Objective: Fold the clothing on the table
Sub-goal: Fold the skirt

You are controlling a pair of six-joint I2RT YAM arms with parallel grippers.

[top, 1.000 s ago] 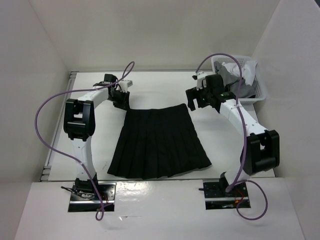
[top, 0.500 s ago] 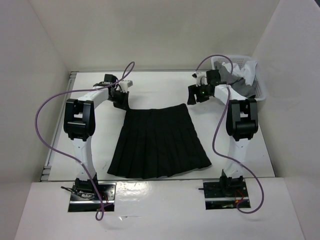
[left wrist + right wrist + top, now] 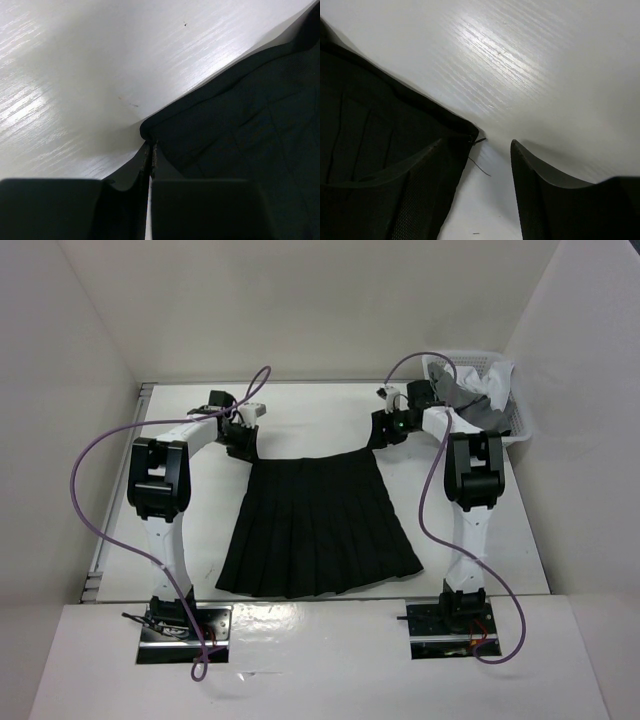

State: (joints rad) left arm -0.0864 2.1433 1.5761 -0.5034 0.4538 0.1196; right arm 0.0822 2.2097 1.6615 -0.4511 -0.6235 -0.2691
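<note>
Black skirt (image 3: 318, 525) sits flat at the middle of the table (image 3: 320, 412), waistband (image 3: 315, 459) toward its far edge; left gripper (image 3: 150, 150) pinches one waistband corner, right gripper (image 3: 480, 150) gapes around the other, probably to lift both evenly.

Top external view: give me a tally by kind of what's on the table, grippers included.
Black skirt: 1
White basket: 1 (grey and white clothes bundled inside, too tangled to count)
Grippers: 2, left gripper and right gripper
Total: 4
</note>
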